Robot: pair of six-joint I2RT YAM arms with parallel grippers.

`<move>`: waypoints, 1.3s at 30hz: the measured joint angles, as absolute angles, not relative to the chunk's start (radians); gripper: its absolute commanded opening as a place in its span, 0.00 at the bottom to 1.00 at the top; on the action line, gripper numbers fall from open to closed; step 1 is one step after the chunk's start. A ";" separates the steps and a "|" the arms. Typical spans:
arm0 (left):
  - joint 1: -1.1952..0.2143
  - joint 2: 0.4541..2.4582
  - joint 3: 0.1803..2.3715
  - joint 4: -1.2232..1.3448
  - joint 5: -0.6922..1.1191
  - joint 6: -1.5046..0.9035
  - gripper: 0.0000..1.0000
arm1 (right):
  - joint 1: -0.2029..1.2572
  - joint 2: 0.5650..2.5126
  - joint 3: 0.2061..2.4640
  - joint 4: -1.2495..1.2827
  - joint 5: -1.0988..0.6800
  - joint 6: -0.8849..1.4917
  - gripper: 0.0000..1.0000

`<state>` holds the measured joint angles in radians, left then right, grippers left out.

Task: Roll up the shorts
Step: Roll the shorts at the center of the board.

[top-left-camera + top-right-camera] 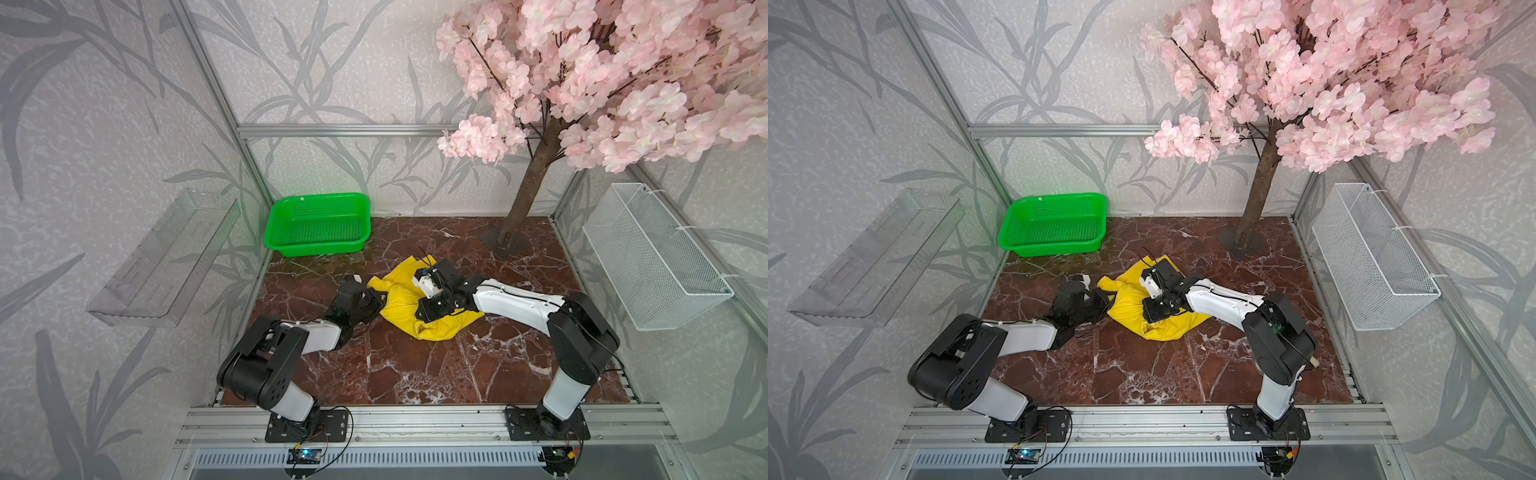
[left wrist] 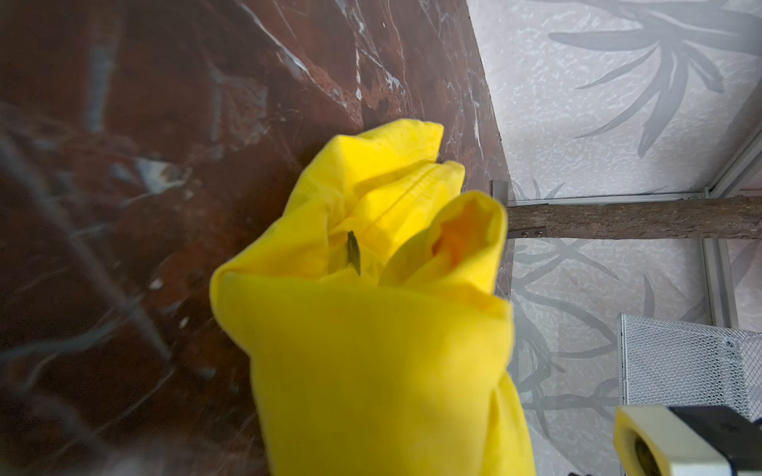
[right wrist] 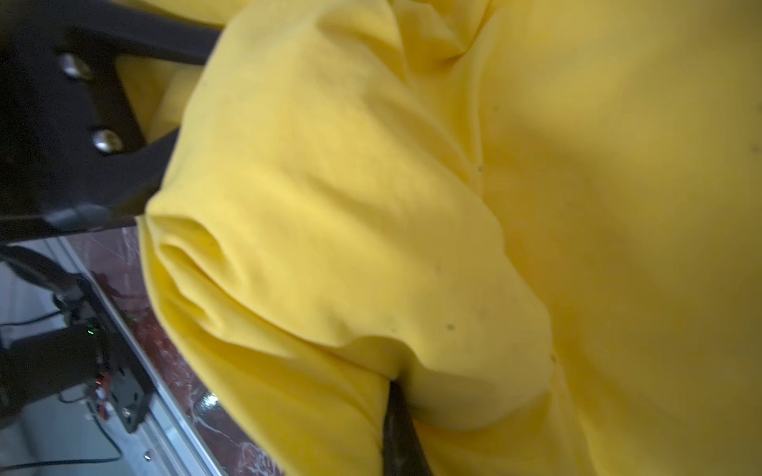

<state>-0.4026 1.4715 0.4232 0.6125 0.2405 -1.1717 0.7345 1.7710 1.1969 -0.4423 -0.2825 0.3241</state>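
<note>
The shorts (image 1: 399, 309) lay crumpled in the middle of the desk (image 1: 415, 374), a thin, matte, bright yellow cloth bunched into soft folds rather than spread flat. The desk top was a glossy red-brown slab veined with white, like marble. In both top views the heap ran slantwise, one corner pointing toward the far wall and a wider, rounded lobe toward the near rail.

The left hand (image 1: 381, 297) met the shorts (image 1: 1127, 309) at their left edge. Its fingers were hidden by cloth, but the fabric narrowed into a tight neck right at it. In the left wrist view the shorts (image 2: 371, 350) rose off the desk in a gathered bundle with a stitched hem and a small dark label (image 2: 353, 257). It looked clamped on that edge.

The right hand (image 1: 424, 313) sat on top of the heap, right of its middle, pressed down into it. In the right wrist view yellow cloth (image 3: 577, 206) filled nearly everything, and one dark finger (image 3: 398, 428) vanished into a pinched fold, closed on the fabric.

A green perforated plastic basket (image 1: 320, 247) stood at the far left corner, well apart from the shorts. A rough brown tree trunk (image 1: 528, 195) rose from the far right of the desk.
</note>
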 measured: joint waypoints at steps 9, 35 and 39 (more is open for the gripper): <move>-0.579 1.156 0.351 0.413 -0.033 -1.227 0.00 | 0.757 1.700 1.189 -0.566 -0.334 0.168 0.01; -0.550 1.531 0.792 -0.116 -0.074 -1.092 0.00 | 0.855 1.303 0.911 -0.447 -0.113 0.287 0.99; -0.548 1.541 0.792 -0.118 -0.061 -1.094 0.00 | 1.008 1.288 0.931 -0.446 0.075 0.252 0.99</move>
<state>-0.5480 1.5414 0.7921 -0.1177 -0.0608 -1.0943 1.0080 1.2881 0.9306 -0.4458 0.0746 0.2516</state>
